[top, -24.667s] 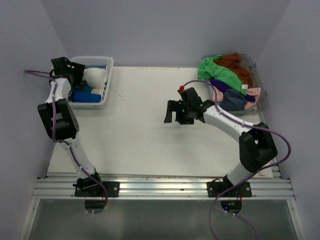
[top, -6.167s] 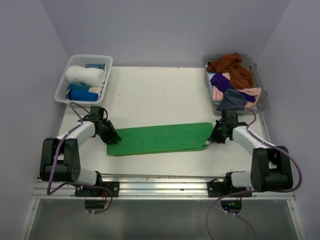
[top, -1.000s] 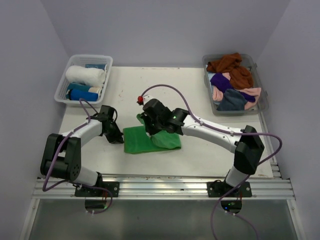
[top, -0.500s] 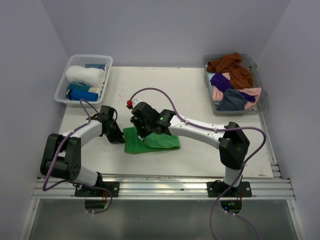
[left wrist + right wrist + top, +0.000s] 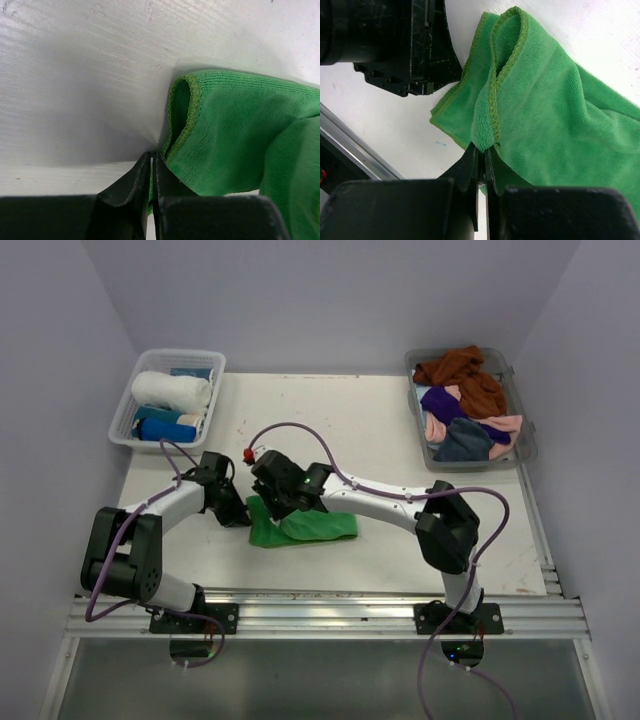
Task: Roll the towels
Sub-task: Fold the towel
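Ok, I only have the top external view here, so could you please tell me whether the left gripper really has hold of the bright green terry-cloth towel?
Observer: Yes. In the left wrist view the left gripper is shut on the stitched hem of the bright green terry-cloth towel.
Operator: Thank you. And the right gripper, which its own arm hides from me?
Observer: Its wrist view shows the right gripper shut on a folded-over part of the hem, with the layers pinched together.
Operator: Does the cloth lie flat next to the left gripper?
Observer: No. Just above the left gripper's fingertips the hem stands open in a small loop rather than lying flat.
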`<move>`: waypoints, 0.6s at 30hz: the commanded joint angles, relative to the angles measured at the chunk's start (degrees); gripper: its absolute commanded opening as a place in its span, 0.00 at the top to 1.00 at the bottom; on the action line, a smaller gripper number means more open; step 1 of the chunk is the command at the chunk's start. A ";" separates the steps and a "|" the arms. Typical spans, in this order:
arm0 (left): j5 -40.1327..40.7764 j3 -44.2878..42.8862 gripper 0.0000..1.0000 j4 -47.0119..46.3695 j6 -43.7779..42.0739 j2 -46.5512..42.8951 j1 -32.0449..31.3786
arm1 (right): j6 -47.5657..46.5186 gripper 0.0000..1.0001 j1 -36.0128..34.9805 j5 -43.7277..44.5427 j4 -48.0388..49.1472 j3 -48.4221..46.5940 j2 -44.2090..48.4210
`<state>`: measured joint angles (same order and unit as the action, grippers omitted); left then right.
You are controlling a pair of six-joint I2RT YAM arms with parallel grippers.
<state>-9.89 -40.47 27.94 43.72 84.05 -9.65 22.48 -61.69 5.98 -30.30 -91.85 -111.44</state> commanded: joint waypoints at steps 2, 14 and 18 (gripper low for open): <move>2.33 1.18 0.91 0.88 -0.75 -0.55 0.16 | 0.55 1.00 -1.06 -1.32 2.18 -2.98 -2.55; 7.78 -2.68 0.91 8.61 -0.66 -5.47 1.12 | 0.37 0.65 -2.21 -5.72 3.68 -9.30 -10.90; 8.31 -4.00 0.91 10.28 0.04 -7.14 1.74 | -0.07 0.34 -1.77 -5.02 6.47 -4.06 -5.91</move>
<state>-3.64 -41.25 35.83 43.77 79.44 -8.47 22.85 -63.64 1.54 -27.75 -97.78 -122.17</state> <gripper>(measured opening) 0.090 0.607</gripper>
